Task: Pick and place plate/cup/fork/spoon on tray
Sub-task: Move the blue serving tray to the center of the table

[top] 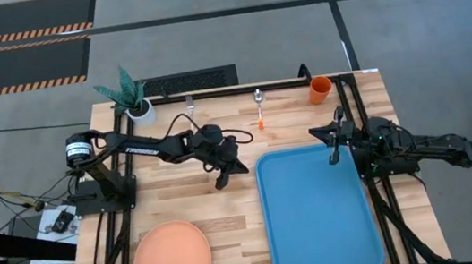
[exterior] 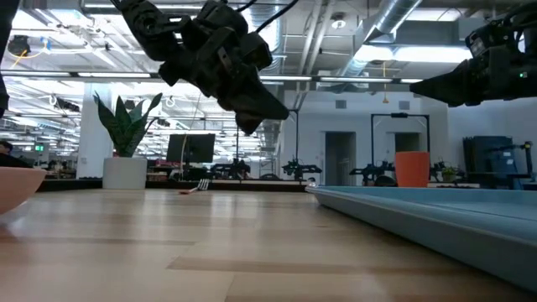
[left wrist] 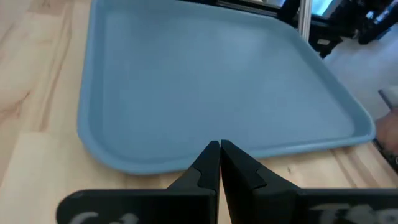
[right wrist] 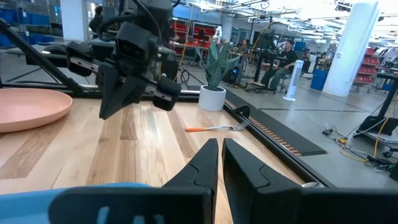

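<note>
Nothing's on the tray (top: 322, 248) yet, so I'd say this is the very start, with both arms empty before a first pick. Going near to far on the surface (top: 227, 205): the plate (top: 172, 260) sits at about 7 o'clock, salmon-orange, flat, plain rim, apart from the tray's left edge. The tray fills the 5 o'clock side, blue with a raised rim. Mid-surface, the left end effector (top: 222, 181) hovers just off the tray's far-left corner, fingers pinched together on nothing. The right end effector (top: 333, 157) hangs over the tray's far-right corner, slightly open and empty. Along the far edge: fork (top: 189, 103) at 11 o'clock beside a potted plant (top: 130, 95), spoon (top: 259, 107) at 12, bright orange cup (top: 320, 89) at 1. Next move probably needs an end effector to open up and drop onto one item.
</note>
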Tool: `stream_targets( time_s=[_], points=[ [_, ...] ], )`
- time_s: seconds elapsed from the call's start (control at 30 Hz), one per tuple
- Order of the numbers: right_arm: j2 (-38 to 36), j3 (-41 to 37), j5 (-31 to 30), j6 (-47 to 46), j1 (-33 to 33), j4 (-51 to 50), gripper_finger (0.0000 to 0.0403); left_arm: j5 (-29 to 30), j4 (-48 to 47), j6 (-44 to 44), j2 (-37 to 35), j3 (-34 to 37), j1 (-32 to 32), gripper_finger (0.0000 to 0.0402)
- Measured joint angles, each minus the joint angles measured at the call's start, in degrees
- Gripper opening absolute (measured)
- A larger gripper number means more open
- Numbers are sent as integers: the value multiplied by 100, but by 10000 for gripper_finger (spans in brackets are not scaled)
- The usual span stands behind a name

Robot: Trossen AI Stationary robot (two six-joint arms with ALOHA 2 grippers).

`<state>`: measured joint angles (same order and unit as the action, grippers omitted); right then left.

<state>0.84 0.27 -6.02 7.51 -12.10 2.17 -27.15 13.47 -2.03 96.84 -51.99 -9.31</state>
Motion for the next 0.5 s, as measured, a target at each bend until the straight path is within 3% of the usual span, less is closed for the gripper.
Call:
stream_targets(
  time_s=[0.3,0.5],
  points=[
    [0,2,0,0,0,0,48,168,-414,-71,-2,-419,84,0],
    [-2,0,0,0,0,2,48,144,-498,-138,441,-714,195,0]
  ],
)
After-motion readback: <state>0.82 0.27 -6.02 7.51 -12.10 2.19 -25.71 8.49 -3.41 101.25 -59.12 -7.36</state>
